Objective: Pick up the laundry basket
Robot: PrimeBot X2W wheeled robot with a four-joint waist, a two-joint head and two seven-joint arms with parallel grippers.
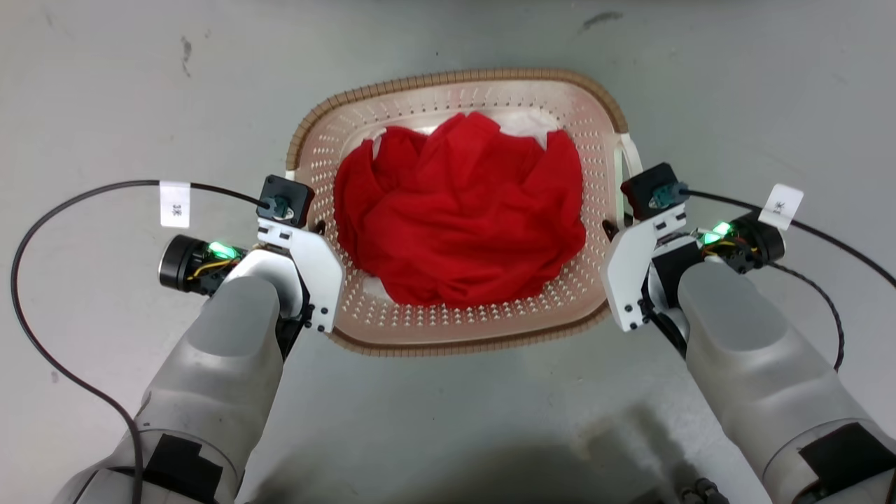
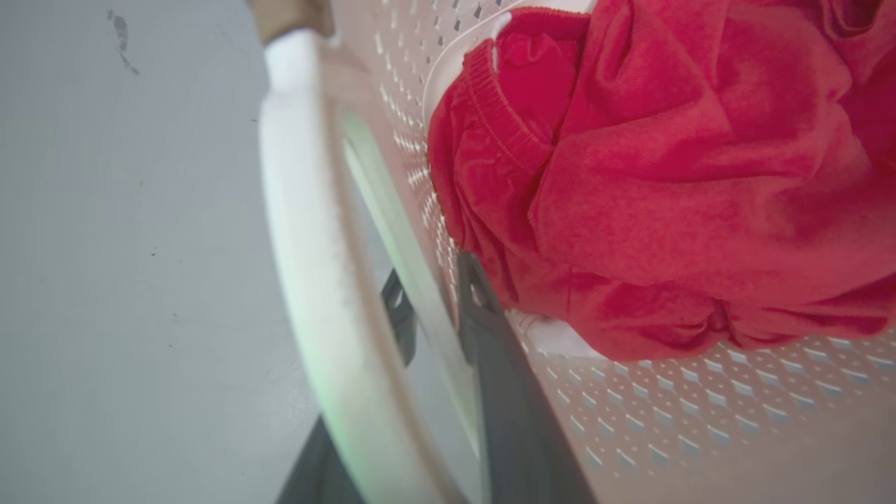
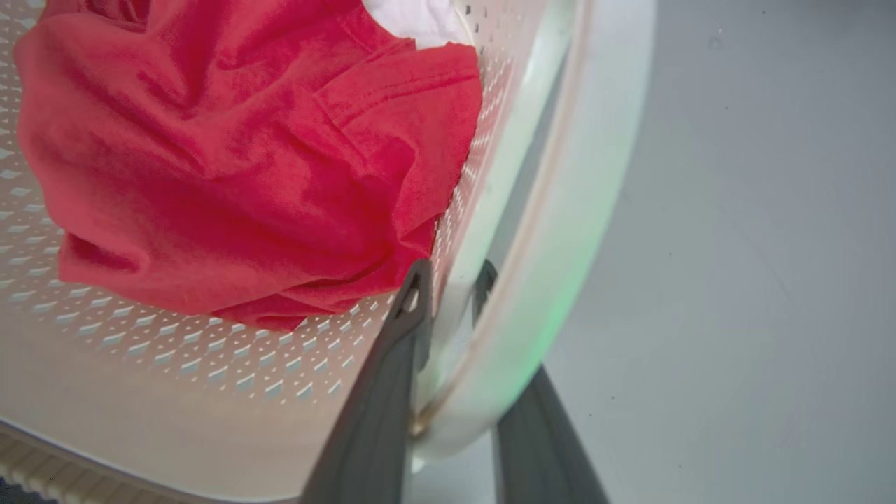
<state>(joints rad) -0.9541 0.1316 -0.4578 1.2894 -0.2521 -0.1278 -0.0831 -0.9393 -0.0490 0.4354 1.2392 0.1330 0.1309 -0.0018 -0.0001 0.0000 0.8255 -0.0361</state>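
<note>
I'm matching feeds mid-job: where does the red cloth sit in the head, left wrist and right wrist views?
Head view: red cloth heaped inside the laundry basket, at picture centre.
Left wrist view: red cloth across the upper right.
Right wrist view: red cloth across the upper left.
Shared landmark: the laundry basket's perforated wall, just below the cloth in both wrist views.

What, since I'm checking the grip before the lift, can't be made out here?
Head view: white wrist housings hide where the left claw and right claw meet the laundry basket.
Left wrist view: the blurred white handle covers part of one finger.
Every view: the red cloth hides what lies beneath it.
</note>
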